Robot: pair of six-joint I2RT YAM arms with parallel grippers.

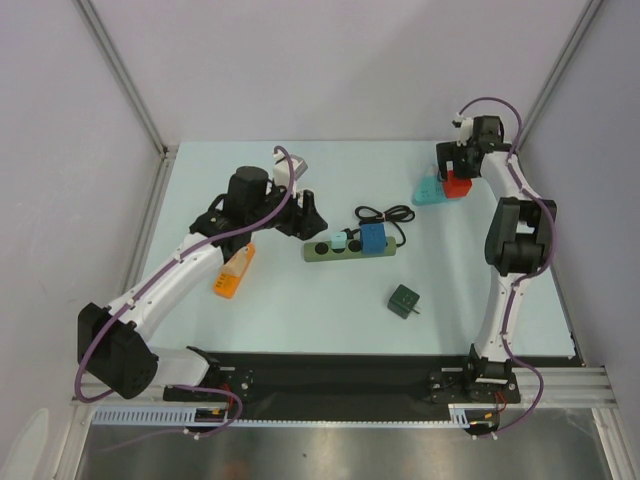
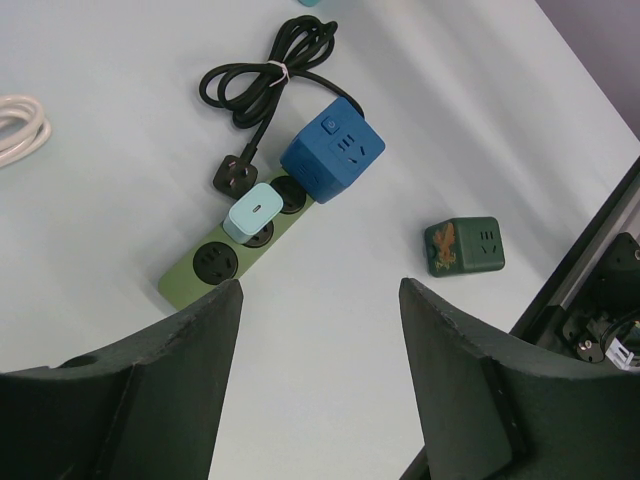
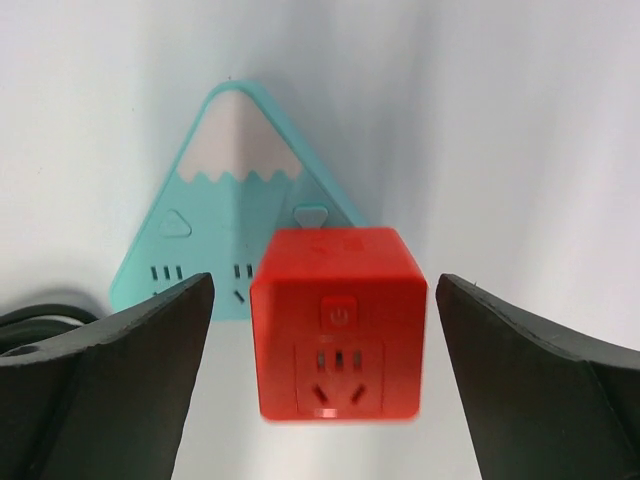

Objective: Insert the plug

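Right gripper (image 3: 325, 282) stands wide open at the far right of the pale table (image 1: 300, 310), its dark fingers (image 3: 120, 370) flanking a glossy red plastic cube plug (image 3: 338, 320) with a gap on each side, touching nothing. The red cube rests against the lower edge of a flat teal triangular socket block printed like a snow-capped mountain (image 3: 235, 190); whether its pins are seated cannot be told.

Left gripper (image 2: 320, 290) hangs over the table's middle, jaws parted and empty, just beyond the near end of an olive-green plastic power strip (image 2: 190, 280). Two items are plugged into that strip: a blue cube adapter (image 2: 333, 150) and, beside it, a small pale-turquoise charger (image 2: 252, 212). The strip's black cord (image 2: 265, 75) lies coiled behind it, its black plug (image 2: 228, 175) loose on the table. A dark green cube adapter (image 2: 465, 246) sits apart, nearer the arm bases, and an orange block (image 1: 233, 272) lies by the left arm.
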